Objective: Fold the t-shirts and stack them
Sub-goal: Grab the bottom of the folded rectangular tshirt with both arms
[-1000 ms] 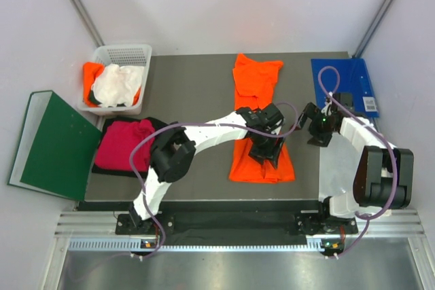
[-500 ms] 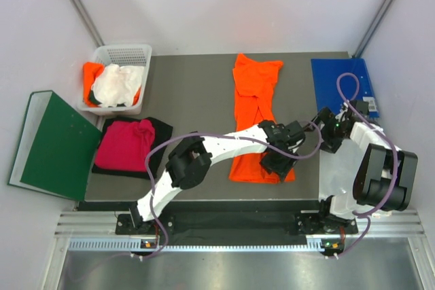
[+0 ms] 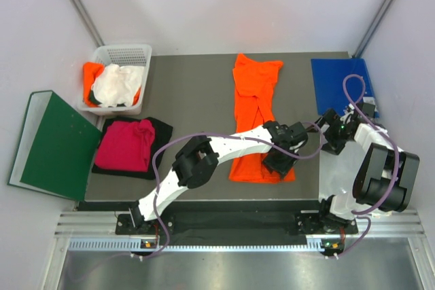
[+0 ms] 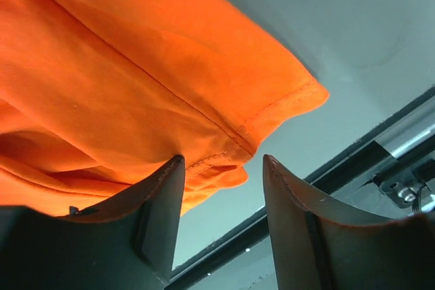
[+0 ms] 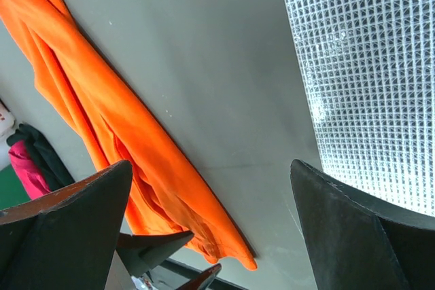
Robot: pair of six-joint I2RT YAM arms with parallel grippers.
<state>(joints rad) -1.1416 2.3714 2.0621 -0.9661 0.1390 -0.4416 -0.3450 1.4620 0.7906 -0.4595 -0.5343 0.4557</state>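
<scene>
My left gripper [image 4: 223,159]: half spread, orange t-shirt [image 4: 136,79] corner at my fingertips, not pinched.
My right gripper [image 5: 211,163]: spread wide, table [image 5: 224,66] showing between my fingers.

— What's sitting on the table [image 3: 197,93] right now?
— I see an orange shirt [image 3: 257,79] down the middle of the frame, a basket [image 3: 136,51] upper left, a black shirt [image 3: 162,127] at left, a folder [image 3: 333,76] upper right, and a white mesh sheet [image 3: 336,174] lower right.
</scene>
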